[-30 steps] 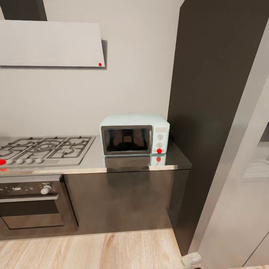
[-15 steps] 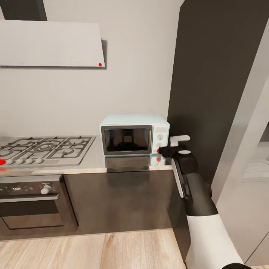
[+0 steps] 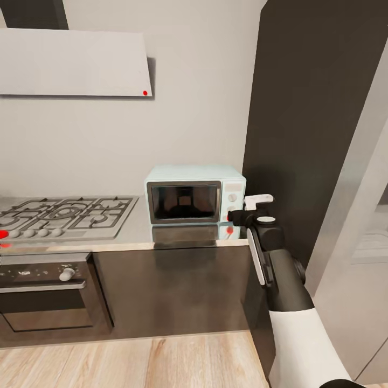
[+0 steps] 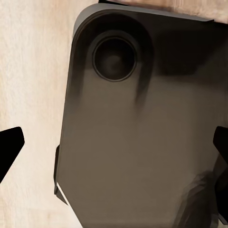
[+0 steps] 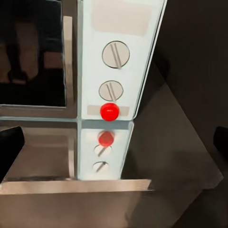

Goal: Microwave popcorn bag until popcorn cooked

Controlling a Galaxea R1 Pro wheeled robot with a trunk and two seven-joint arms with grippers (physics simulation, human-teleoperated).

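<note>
The pale mint-blue microwave stands on the glossy grey countertop with its glass door shut. A dim brownish shape shows behind the glass; I cannot tell whether it is the popcorn bag. The popcorn is hidden. My right gripper is raised at the microwave's right front corner, open, its dark finger beside the small red light below the two white knobs. The right gripper has its fingertips at the picture's two edges. My left gripper hangs open over the robot's dark base and holds nothing.
A steel gas hob lies left of the microwave, over a dark built-in oven. A tall dark cabinet rises right beside the microwave and my right arm. A pale hood hangs on the wall. The floor is light wood.
My right arm has come up from out of view to the microwave's knob panel. Over the last half second it has hardly moved.
</note>
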